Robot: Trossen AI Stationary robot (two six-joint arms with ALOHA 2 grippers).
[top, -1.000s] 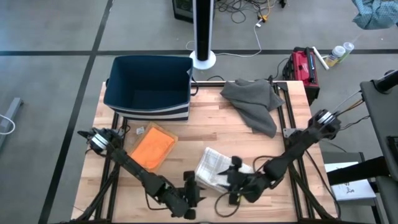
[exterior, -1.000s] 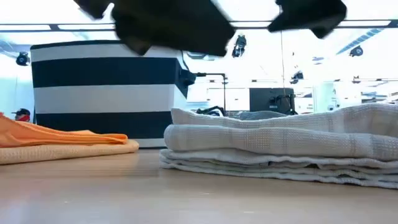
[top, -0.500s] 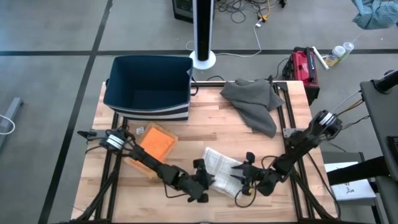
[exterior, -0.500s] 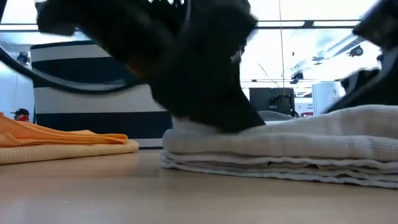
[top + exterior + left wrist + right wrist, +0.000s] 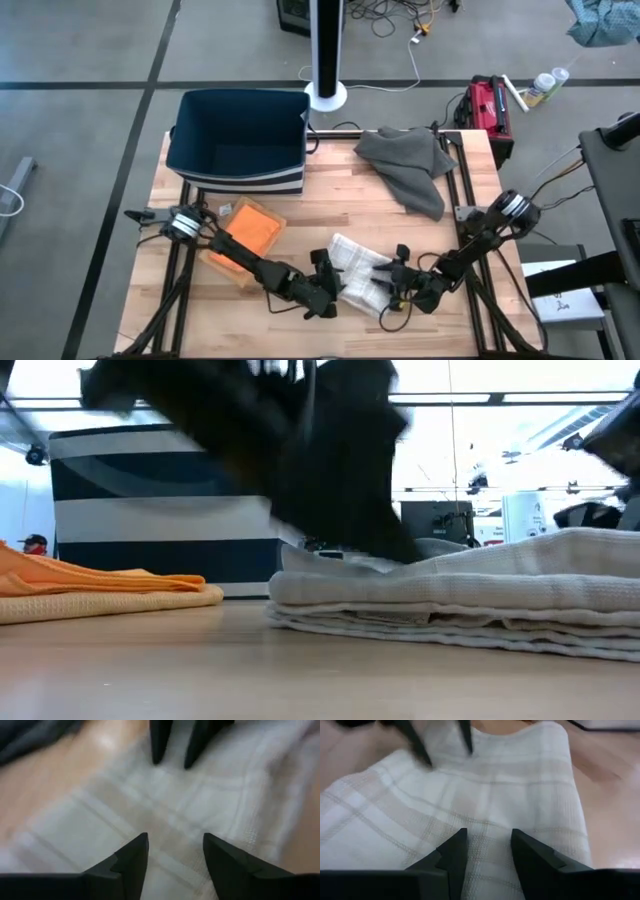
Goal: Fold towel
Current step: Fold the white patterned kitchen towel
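- White towel (image 5: 358,281), folded into a flat stack, lies on the wooden desk (image 5: 320,205) near its front edge, a bit right of centre.
- Low view: towel (image 5: 470,600) shows as several layers, top surface fairly level, edges roughly lined up.
- Left gripper (image 5: 328,283) sits at the towel's left edge, arm running in low from the desk's left side; fingers apart in its wrist view, nothing between them, white checked cloth (image 5: 165,815) right underneath.
- Right gripper (image 5: 392,284) sits at the towel's right edge, facing the left one across the stack; fingers apart in its wrist view, nothing pinched, towel (image 5: 470,805) spread below them.
- Each wrist view shows the other arm's dark finger tips on the far side of the towel.
- Low view: one dark arm (image 5: 320,450) comes down over the towel's left part, blurred; can't tell there whether it presses the cloth.
- Orange cloth (image 5: 244,236), folded, lies on the desk left of the towel, well apart from it.
- Striped dark bin (image 5: 240,140) stands at the desk's back left.
- Grey cloth (image 5: 408,165), crumpled, lies at the back right.
- Red case (image 5: 486,105) sits on the floor beyond the desk's right back corner.
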